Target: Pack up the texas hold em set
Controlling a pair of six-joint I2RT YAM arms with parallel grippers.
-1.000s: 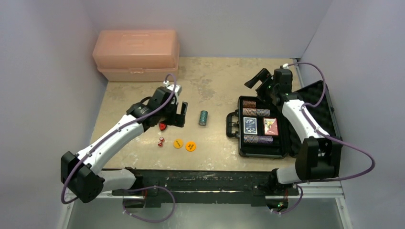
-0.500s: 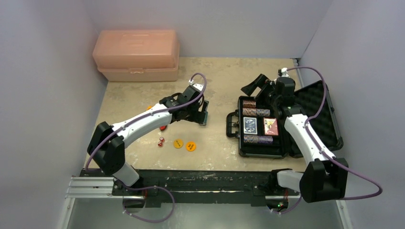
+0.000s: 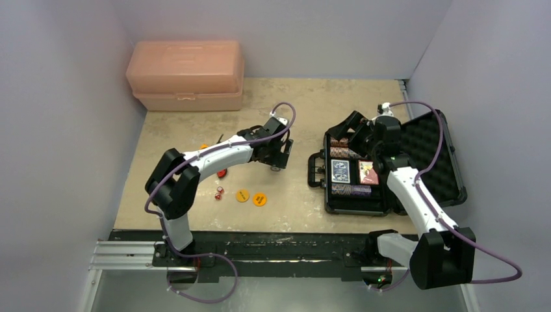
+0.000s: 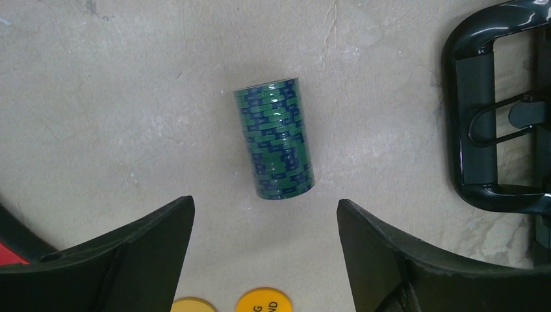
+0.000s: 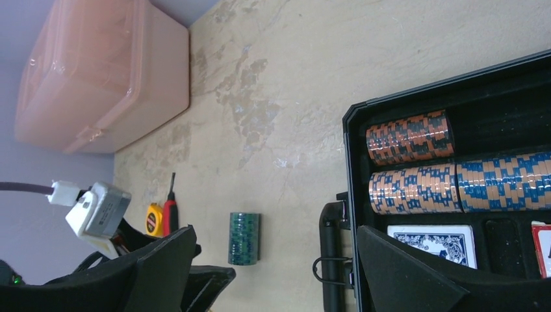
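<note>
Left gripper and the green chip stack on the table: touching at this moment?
Apart. The left wrist view shows the open left gripper with bare table visible between each finger and the green chip stack.

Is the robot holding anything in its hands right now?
No, nothing. The left gripper hangs open over the green chip stack, its fingers not touching it. The right gripper is open and empty too.

My top view looks down over the whole table (image 3: 305, 104); both wrist views, the left closest, share the green chip stack (image 4: 275, 147).
</note>
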